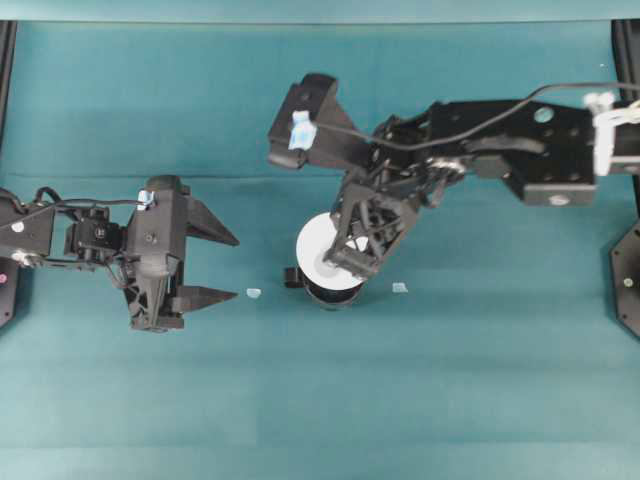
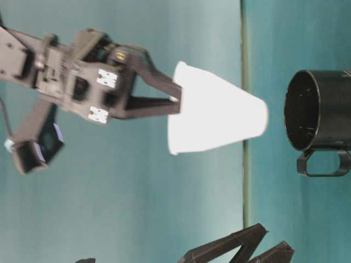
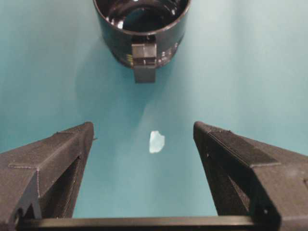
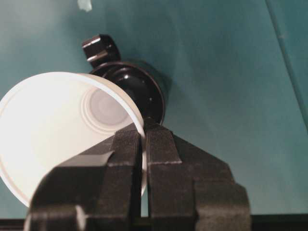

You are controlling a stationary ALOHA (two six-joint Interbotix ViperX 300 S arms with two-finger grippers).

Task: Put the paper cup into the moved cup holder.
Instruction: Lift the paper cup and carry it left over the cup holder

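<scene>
Paper cup (image 2: 216,116) is in the air, clear of the table (image 1: 450,380), base pointed at the cup holder (image 2: 318,112) with a visible gap between the two in the table-level view; rim and base both intact, cup tilted off the holder's axis. From overhead the cup (image 1: 325,252) sits right over the holder, which shows only as a dark edge under it with its small side handle (image 1: 293,277) poking out toward my left arm. My right gripper (image 4: 143,144) is clamped on the cup's rim, one finger inside the wall and one outside, jaws closed down to the paper's thickness. In the right wrist view the holder's glossy black mouth (image 4: 137,91) lies just past the cup's rim, handle up and to the left. Holder is upright on the table, empty inside per the left wrist view (image 3: 142,29). My left gripper (image 1: 225,268) is well apart from the holder, low, pointing at it with jaws spread wide and nothing between them. Small pale scrap (image 3: 156,142) lies on the table between the left jaws and the holder; a second scrap (image 1: 400,288) lies just on the far side of the holder.
</scene>
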